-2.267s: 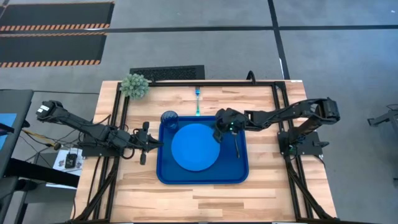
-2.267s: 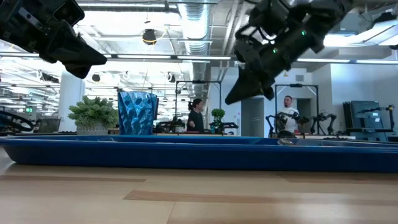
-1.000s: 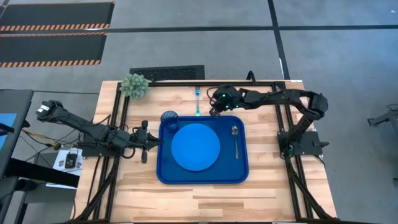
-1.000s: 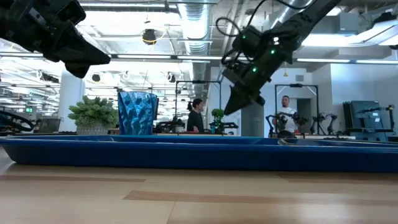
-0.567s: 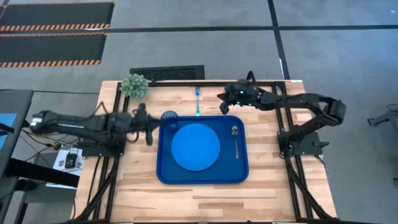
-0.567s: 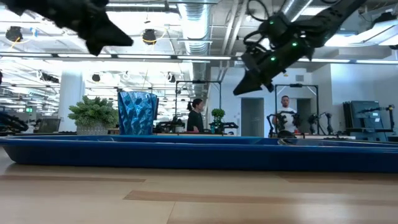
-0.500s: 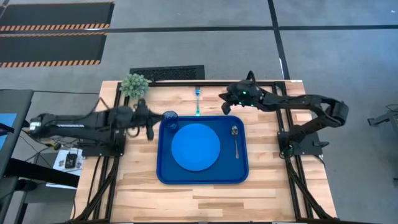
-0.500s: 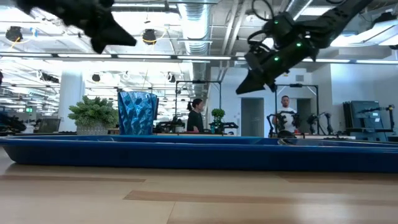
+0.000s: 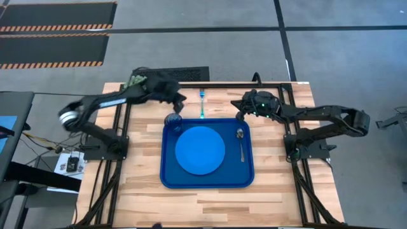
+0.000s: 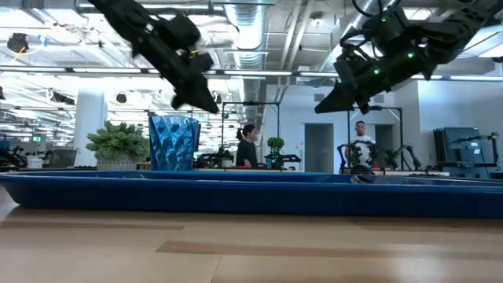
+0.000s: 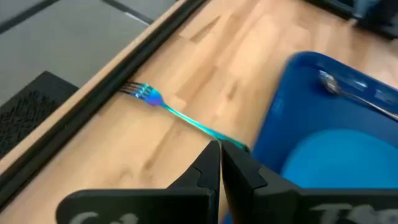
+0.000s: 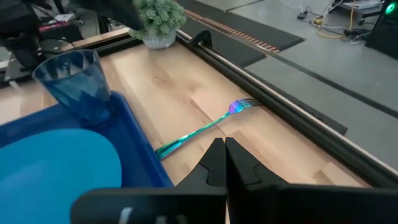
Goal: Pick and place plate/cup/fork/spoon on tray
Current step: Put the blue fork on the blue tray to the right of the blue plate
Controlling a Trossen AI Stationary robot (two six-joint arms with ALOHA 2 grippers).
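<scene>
Fork (image 9: 202, 104) lies on the counter (image 9: 267, 191) beyond the tray's (image 9: 248, 175) far rim. Both jaws closed, empty: left gripper (image 9: 180, 100) apparently above the cup (image 9: 173, 119), right gripper (image 9: 240, 109) near the spoon (image 9: 241, 141).

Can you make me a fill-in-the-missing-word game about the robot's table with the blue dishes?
1. The only dish not on the tray yet is the ____.
2. The spoon lies on the tray, to the right of the ____.
3. The cup stands in a ____ of the tray.
4. The left gripper and the right gripper are both ____.

Missing words: fork; plate; corner; shut
</scene>
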